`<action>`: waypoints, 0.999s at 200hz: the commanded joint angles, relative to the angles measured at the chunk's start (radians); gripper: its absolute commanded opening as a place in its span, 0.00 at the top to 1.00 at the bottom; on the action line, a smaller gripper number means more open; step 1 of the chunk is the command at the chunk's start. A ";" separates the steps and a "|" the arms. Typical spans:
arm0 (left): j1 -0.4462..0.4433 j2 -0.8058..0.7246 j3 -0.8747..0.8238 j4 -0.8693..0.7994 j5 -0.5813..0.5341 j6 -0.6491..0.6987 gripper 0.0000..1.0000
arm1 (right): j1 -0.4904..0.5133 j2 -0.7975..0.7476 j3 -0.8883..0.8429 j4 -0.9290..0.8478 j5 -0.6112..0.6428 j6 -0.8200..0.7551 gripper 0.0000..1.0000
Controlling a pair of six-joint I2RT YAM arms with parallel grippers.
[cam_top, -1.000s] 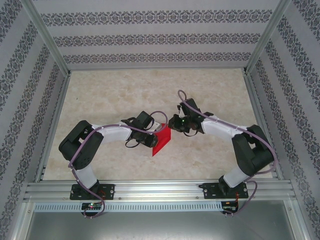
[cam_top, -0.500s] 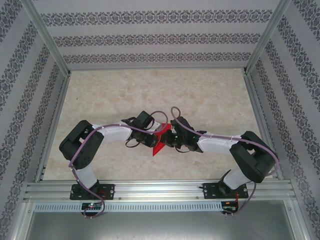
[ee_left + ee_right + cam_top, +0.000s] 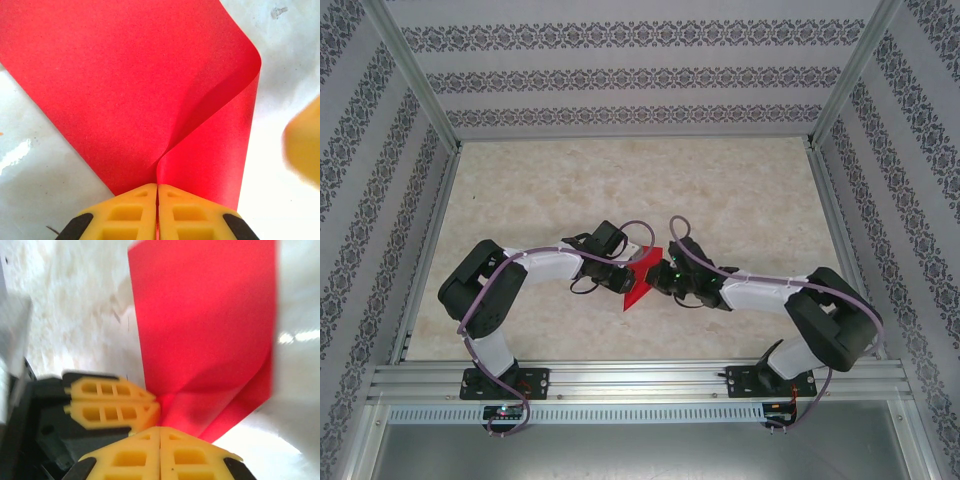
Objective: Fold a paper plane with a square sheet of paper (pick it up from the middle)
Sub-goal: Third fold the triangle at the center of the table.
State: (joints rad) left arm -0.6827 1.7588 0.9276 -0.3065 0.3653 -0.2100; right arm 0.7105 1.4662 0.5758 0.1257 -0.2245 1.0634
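top external view: the left gripper [image 3: 628,273] holds the bright red square sheet of paper [image 3: 640,285] resting on the pale marbled desk [image 3: 740,190]. the sheet's long axis slants from a far corner down to a near corner below this gripper. the right gripper [image 3: 660,277] lies just right of the left gripper, at the sheet's other side, so both arms are equally near.

left wrist view: the left gripper [image 3: 158,192] has its yellow fingers [image 3: 125,215] together, clamped on the sheet [image 3: 120,75], which fans away from them. its right part curls over in a soft loop, not pressed flat.

right wrist view: the right gripper [image 3: 160,432] has its fingers [image 3: 125,457] pressed together, tips near but apart from the left gripper [image 3: 150,407]. the sheet [image 3: 205,315] rises straight ahead of the left gripper. whether the right fingers pinch paper i cannot tell. the coming fold likely turns on the left gripper's pinch point.
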 commanded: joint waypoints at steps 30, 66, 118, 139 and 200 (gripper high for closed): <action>0.002 0.006 0.025 0.000 0.017 0.028 0.91 | -0.126 0.075 0.189 -0.206 -0.035 -0.179 0.92; 0.002 0.010 0.025 -0.001 0.019 0.027 0.91 | -0.147 0.216 0.309 -0.271 -0.090 -0.246 0.92; 0.002 0.010 0.040 -0.011 0.021 0.033 0.91 | -0.151 0.367 0.389 -0.361 -0.088 -0.314 0.95; 0.001 0.007 0.048 -0.018 0.021 0.037 0.91 | -0.150 0.385 0.400 -0.376 -0.085 -0.334 0.96; 0.002 0.010 0.039 -0.022 0.002 0.037 0.91 | -0.151 0.393 0.405 -0.392 -0.076 -0.345 0.96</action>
State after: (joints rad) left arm -0.6827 1.7599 0.9524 -0.3111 0.3683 -0.1944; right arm 0.5644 1.8305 0.9718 -0.2138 -0.3138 0.7444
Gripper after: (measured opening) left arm 0.093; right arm 0.052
